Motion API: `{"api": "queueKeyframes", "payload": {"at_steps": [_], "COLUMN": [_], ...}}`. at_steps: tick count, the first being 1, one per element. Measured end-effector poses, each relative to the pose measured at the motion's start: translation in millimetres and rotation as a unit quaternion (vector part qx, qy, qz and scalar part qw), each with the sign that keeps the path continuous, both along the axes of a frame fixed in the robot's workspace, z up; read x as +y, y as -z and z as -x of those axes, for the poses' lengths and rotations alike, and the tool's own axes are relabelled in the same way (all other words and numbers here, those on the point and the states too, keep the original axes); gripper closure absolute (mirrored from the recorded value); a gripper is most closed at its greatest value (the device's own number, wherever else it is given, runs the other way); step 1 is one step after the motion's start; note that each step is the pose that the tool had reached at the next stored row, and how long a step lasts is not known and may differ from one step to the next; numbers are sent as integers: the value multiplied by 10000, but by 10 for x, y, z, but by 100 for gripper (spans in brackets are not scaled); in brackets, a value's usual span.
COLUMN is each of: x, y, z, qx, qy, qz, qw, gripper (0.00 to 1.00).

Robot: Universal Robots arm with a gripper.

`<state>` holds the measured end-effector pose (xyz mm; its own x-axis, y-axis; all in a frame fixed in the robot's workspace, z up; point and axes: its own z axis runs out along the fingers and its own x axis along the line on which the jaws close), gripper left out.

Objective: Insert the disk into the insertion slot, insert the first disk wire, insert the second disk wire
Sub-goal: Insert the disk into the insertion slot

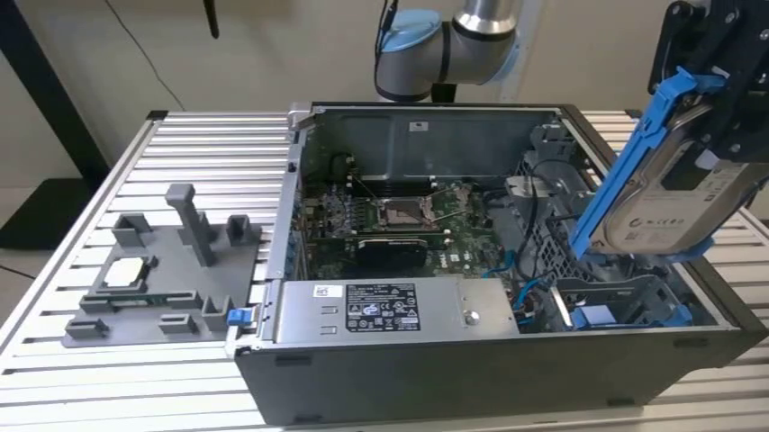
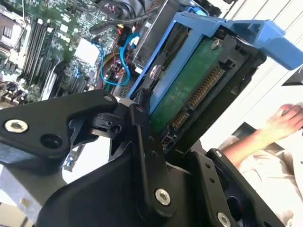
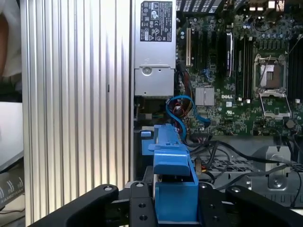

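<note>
Clamping the disk [image 1: 673, 207], the gripper [image 1: 718, 112] has its fingers closed across the blue carrier [image 1: 619, 171] at the upper end; jaws tight on it in both wrist views. Judgement: the drive is dense, rigid and shock-sensitive, and the plastic carrier is smooth with a bit of flex, so hold it on the side rails. Keep off the bare green board [image 2: 189, 90] and connector pins [image 2: 199, 94]. The disk hangs tilted in the air above the case's [image 1: 481, 108] near corner at the exterior view's right. Its lower end is over the insertion slot [image 1: 637, 288], not in it. The connector is bare; the blue wire [image 3: 182, 106] lies loose beside the cage. The arm [image 1: 445, 45] reaches over the case's back edge, wrist high, tool angled down.
</note>
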<state>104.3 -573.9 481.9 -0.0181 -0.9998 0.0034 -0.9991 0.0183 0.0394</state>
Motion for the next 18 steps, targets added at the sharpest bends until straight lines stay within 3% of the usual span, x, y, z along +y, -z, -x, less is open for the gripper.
{"api": "queueKeyframes", "payload": {"at_steps": [9, 18], "x": [-45, -49], "y": [68, 155], "z": [-8, -53], "qx": [0, 0], "qy": [0, 0], "qz": [0, 0], "qw": [10000, 10000], "gripper": [100, 100]}}
